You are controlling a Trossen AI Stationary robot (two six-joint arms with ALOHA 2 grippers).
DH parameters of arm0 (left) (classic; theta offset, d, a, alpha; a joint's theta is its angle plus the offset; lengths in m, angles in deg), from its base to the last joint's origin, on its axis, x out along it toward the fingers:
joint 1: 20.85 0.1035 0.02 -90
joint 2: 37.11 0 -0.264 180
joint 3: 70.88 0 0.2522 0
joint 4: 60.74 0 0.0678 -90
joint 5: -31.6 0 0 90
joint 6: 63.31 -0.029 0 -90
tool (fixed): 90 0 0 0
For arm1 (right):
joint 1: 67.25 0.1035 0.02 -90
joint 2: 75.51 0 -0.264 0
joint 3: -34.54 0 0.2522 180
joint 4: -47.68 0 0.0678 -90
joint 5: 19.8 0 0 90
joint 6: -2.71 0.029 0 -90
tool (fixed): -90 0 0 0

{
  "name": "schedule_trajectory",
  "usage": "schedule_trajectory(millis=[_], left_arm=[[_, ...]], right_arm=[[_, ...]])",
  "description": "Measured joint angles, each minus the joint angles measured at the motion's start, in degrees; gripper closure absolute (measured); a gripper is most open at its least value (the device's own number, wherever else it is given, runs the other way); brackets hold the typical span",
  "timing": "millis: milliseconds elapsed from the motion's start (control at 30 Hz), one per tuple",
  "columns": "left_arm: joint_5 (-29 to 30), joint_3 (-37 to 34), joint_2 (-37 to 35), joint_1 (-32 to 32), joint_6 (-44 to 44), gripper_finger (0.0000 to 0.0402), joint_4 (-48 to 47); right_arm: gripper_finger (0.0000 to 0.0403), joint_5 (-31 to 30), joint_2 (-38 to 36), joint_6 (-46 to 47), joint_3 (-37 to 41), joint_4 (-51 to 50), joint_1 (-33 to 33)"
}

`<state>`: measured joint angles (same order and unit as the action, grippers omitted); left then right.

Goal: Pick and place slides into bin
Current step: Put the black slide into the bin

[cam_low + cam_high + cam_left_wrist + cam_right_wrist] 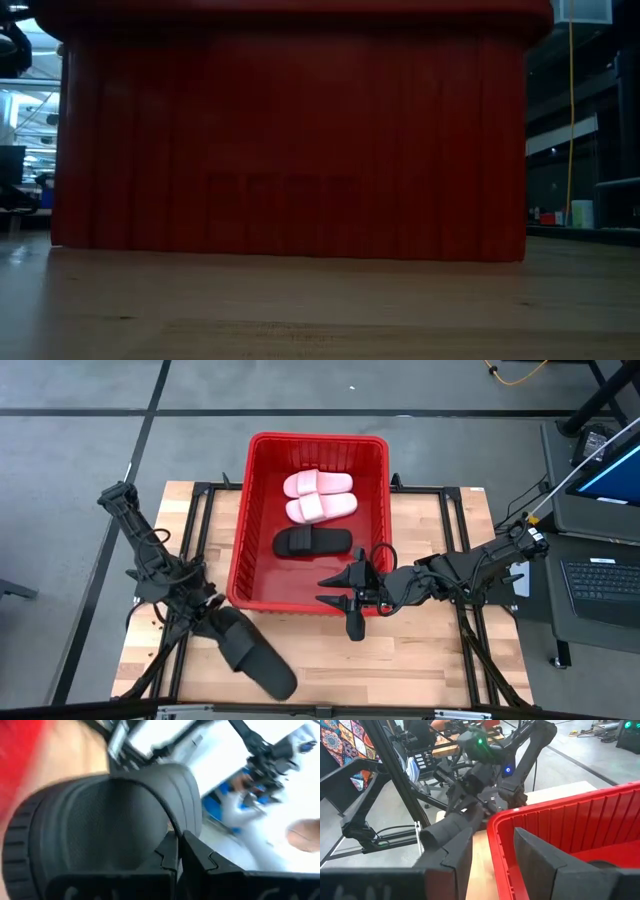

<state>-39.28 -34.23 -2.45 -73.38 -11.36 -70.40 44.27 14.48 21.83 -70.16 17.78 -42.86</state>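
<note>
A: What lies outside the work area?
B: A wooden table point(420, 660) on grey floor. At far right, a laptop point(605, 578) and a lit monitor point(612, 470).
A: Anything else?
B: A yellow cable point(515, 372) at the far edge.

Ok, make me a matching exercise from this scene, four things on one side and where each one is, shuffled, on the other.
Things:
1. pink slides
2. black slide in the bin
3. second black slide
4. right end effector

Places:
A. held by the left end effector over the table's front left
B. side by side at the far end of the red bin
C. open at the bin's near right corner
D. alone in the middle of the bin floor

Pairs: 1-B, 2-D, 3-A, 4-C
</note>
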Motion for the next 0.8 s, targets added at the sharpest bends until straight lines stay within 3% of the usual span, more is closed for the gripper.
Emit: schedule_trajectory(millis=[167, 433, 800], left_arm=[[8.08, 2.08, 0.0, 0.12, -8.02, 0.0399, -0.56], [6.4, 6.09, 0.0, 0.07, -11.48, 0.0399, -3.85], [16.13, 10.3, 0.0, 0.07, -23.52, 0.0399, -6.08]], right_arm=[[0.0257, 0.0, 0.0, 0.1, 0.0, 0.04, 0.01], [0.0257, 0.0, 0.0, 1.74, 0.0, 0.04, 0.0], [0.0257, -0.01, 0.4, 3.14, 0.0, 0.33, -0.22]])
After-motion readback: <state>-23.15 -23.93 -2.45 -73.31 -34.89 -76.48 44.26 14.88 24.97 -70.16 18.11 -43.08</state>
